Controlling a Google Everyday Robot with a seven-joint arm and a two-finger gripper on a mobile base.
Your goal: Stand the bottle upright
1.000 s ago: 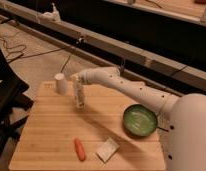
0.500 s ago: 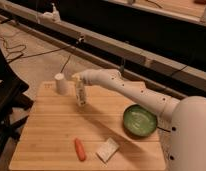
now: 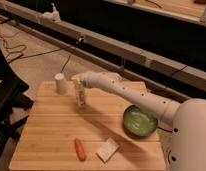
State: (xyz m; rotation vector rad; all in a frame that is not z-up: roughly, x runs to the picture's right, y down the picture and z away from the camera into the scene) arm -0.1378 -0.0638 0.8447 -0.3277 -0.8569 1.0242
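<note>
Left to right on the worktop (image 3: 56, 130): white paper cup (image 3: 60, 83) at the back-left corner, then the bottle (image 3: 80, 93) just beside it, near vertical with its base at or just above the wood, top end at the gripper (image 3: 79, 79). Arm reaches in from the right past the green bowl (image 3: 140, 121); carrot piece (image 3: 80, 149) and white block (image 3: 107, 149) sit near the front edge. Looks like the placing step: next move needs base contact confirmed, then a straight release without tipping it into the cup.

White paper cup (image 3: 61, 83) far-left on wooden table (image 3: 51, 135); green bowl (image 3: 140, 121) right; orange carrot (image 3: 80, 149), white block (image 3: 107, 149) near front.
</note>
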